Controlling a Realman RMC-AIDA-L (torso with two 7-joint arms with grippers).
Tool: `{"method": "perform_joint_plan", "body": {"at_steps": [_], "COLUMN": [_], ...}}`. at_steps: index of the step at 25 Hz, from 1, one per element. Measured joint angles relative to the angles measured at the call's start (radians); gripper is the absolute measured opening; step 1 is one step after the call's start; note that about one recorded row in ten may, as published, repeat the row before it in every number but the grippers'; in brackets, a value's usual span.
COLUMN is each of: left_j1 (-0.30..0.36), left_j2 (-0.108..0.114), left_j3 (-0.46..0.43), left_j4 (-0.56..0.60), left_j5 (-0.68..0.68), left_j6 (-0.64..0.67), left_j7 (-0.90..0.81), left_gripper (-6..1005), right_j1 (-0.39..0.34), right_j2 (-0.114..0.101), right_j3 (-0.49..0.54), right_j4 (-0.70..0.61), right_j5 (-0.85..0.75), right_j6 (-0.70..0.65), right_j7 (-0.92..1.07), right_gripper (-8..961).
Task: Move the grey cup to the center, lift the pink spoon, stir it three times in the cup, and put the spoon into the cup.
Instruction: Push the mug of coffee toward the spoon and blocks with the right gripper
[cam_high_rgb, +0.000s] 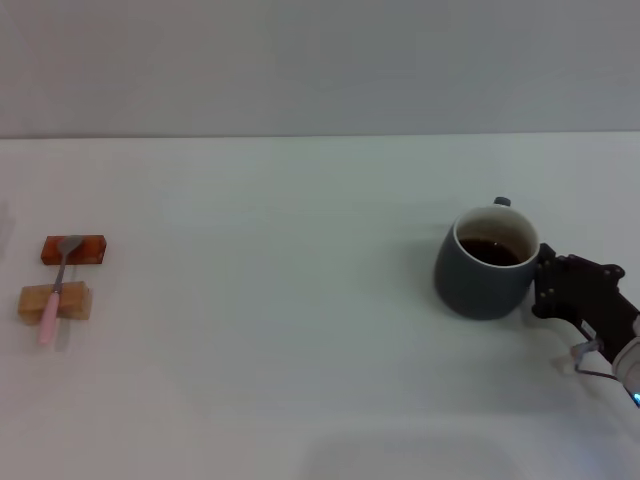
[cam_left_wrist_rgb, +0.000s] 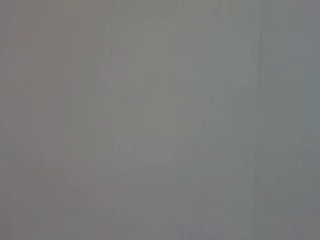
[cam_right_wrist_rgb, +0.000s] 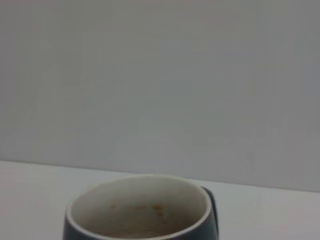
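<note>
The grey cup (cam_high_rgb: 487, 262) stands upright on the white table at the right, holding dark brown liquid, with its small handle at the far side. It also fills the near part of the right wrist view (cam_right_wrist_rgb: 140, 210). My right gripper (cam_high_rgb: 540, 282) is right beside the cup's right side, shut, with nothing between its fingers. The pink spoon (cam_high_rgb: 55, 295) lies at the far left across two small blocks, its metal bowl on the far one. My left gripper is out of view; the left wrist view shows only a blank grey surface.
A reddish-brown block (cam_high_rgb: 74, 250) and a pale wooden block (cam_high_rgb: 54, 303) carry the spoon at the left. The white table (cam_high_rgb: 280, 330) stretches between the spoon and the cup. A grey wall stands behind.
</note>
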Motion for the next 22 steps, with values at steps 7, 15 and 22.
{"method": "perform_joint_plan", "body": {"at_steps": [7,15,22], "left_j1": [0.001,0.004,0.006], "left_j2": [0.000,0.000,0.000], "left_j3": [0.000,-0.014,-0.015], "left_j4": [0.000,0.000,-0.004], "left_j5": [-0.001,-0.003,-0.003], "left_j6": [0.000,0.000,0.000], "left_j7": [0.000,0.000,0.000], "left_gripper": [752,752,752], "right_j1": [0.019,0.035,0.058], "right_j2": [-0.001,-0.007,-0.012], "right_j3": [-0.046,-0.040,-0.047], "right_j4": [0.001,-0.014,-0.041], "right_j5": [0.000,0.003,0.001], "right_j6": [0.009,0.027,0.059], "right_j7": [0.000,0.000,0.000], "right_gripper": [-1,-1,-1]}}
